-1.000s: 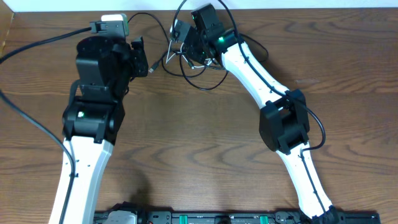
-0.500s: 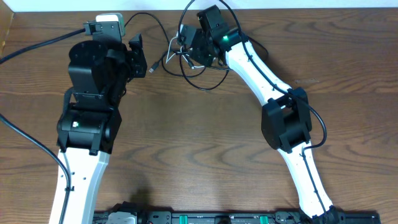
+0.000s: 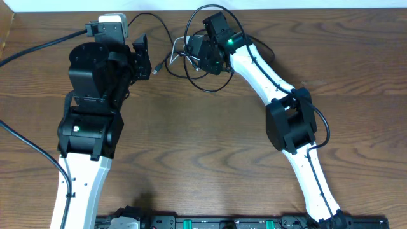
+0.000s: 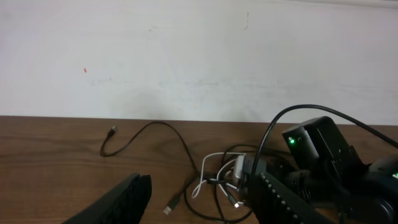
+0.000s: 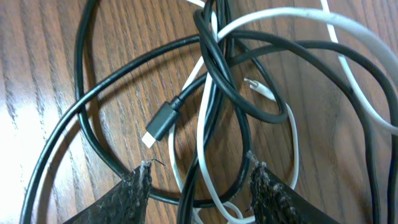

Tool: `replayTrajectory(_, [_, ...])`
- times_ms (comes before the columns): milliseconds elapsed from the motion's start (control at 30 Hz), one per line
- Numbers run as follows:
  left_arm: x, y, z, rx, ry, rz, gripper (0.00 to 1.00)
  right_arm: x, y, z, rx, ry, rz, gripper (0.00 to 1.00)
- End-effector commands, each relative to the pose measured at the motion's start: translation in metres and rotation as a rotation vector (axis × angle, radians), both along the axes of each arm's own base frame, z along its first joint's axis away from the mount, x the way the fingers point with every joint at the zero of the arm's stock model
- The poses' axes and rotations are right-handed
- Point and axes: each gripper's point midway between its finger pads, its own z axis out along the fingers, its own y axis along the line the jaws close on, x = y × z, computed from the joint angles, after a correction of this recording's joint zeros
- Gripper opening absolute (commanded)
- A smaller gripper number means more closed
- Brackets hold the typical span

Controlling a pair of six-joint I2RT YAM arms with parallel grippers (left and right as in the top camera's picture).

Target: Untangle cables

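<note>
Black cables (image 5: 211,56) and white cable (image 5: 339,22), intertwined in loose loops, lying flat on wooden table (image 3: 191,140)

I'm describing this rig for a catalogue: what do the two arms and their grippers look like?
The left arm and right arm have white tubular links joined by boxy black joint housings, each with a small green light. A thin black cable loops beside the right arm's elbow housing. The left gripper and right gripper have black, rough-textured fingers.
</note>
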Motion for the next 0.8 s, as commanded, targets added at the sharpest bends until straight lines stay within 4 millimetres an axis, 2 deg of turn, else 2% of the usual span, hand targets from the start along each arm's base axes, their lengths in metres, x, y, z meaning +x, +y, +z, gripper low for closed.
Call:
replayTrajectory(0, [-0.006, 0.000, 0.020, -0.006, -0.051, -0.003, 0.56, 0.000, -0.009, -0.018, -0.015, 0.030, 0.005, 0.49])
replayTrajectory(133, [-0.008, 0.000, 0.022, -0.006, -0.057, -0.003, 0.56, -0.002, -0.010, -0.029, -0.024, 0.048, 0.005, 0.48])
replayTrajectory(267, [-0.008, 0.001, 0.022, -0.006, -0.057, -0.002, 0.56, -0.004, -0.011, -0.038, -0.033, 0.065, 0.005, 0.34])
replayTrajectory(333, [-0.008, 0.000, 0.022, -0.007, -0.057, -0.003, 0.56, -0.003, -0.010, -0.037, -0.032, 0.061, 0.005, 0.33])
replayTrajectory(367, [-0.008, 0.000, 0.022, -0.006, -0.057, -0.003, 0.56, -0.003, -0.010, -0.037, -0.031, 0.060, 0.005, 0.29])
replayTrajectory(433, [-0.008, 0.001, 0.022, -0.006, -0.057, -0.002, 0.56, -0.003, -0.010, -0.037, -0.030, 0.063, 0.001, 0.05])
replayTrajectory(467, [-0.008, 0.000, 0.022, -0.006, -0.057, -0.003, 0.56, -0.003, -0.010, -0.037, -0.028, 0.062, 0.001, 0.01])
replayTrajectory(600, [-0.008, 0.001, 0.022, -0.006, -0.056, -0.002, 0.56, 0.003, -0.002, -0.025, 0.023, 0.041, -0.019, 0.01])
replayTrajectory(700, [-0.008, 0.002, 0.021, -0.004, -0.053, 0.003, 0.56, 0.009, 0.016, -0.003, 0.132, 0.028, -0.011, 0.01])
replayTrajectory(767, [-0.008, 0.003, 0.019, 0.002, -0.045, 0.012, 0.56, 0.013, 0.020, 0.008, 0.156, 0.012, -0.014, 0.01])
